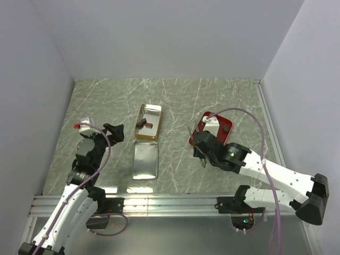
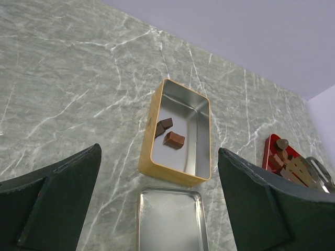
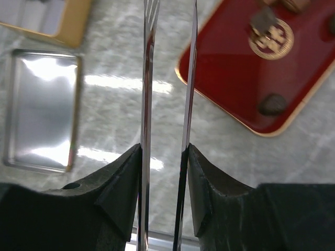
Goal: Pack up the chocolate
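Chocolate (image 3: 272,103) nearest my right fingers: a dark rounded chunk lies on the red tray (image 3: 225,78) close to its near edge, up and to the right of the blades I hold and apart from them. A second chunk sits on the tray's gold emblem, farther in.
Right fingers: my right gripper (image 3: 164,149) is pressed onto metal tongs (image 3: 147,78), one black pad on the outer face of each blade. The two blades stand close together with a thin gap between them. Their ends run out of my wrist view, so I cannot tell what is at the tips.
Right gripper's place: over the marbled table (image 1: 106,101), between the tray and the lid, just off the tray's near left corner.
Left fingers: my left gripper (image 2: 158,149) is spread wide, its dark pads (image 2: 52,204) in the lower corners of my wrist view, touching nothing.
Chocolate already in the tin: a reddish-brown block and darker pieces lie close together on the floor of the gold tin (image 2: 148,136), toward its left wall.
Tin: uncovered, flat on the table near the middle, ahead of my left gripper.
Lid (image 2: 170,219): silver, lying flat just beside the tin's near short end.
Tray: toward the right side of the table, well apart from the tin, with more chocolate on it.
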Controlling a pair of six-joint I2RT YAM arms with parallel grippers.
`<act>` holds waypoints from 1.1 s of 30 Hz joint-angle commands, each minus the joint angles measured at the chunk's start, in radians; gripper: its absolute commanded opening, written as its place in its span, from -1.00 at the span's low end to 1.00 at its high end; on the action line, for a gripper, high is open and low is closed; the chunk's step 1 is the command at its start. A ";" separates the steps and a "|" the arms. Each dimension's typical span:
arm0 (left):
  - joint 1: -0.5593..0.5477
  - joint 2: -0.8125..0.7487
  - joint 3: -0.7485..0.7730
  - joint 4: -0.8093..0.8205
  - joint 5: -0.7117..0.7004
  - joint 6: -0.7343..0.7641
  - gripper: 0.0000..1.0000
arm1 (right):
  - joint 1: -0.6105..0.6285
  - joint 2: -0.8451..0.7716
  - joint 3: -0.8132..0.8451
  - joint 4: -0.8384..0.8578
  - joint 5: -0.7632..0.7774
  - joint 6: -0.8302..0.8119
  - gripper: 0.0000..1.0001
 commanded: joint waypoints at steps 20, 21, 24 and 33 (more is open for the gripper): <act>-0.003 -0.002 -0.003 0.039 0.023 -0.013 0.99 | -0.273 -0.197 -0.198 0.027 -0.086 -0.063 -0.01; -0.003 -0.002 -0.003 0.040 0.022 -0.014 0.99 | -0.279 -0.196 -0.199 0.033 -0.095 -0.067 -0.01; -0.003 -0.002 -0.003 0.039 0.023 -0.013 0.99 | -0.302 -0.183 -0.204 0.051 -0.118 -0.084 0.00; -0.003 0.001 -0.003 0.042 0.025 -0.013 0.99 | -0.354 -0.140 -0.219 0.108 -0.163 -0.121 0.01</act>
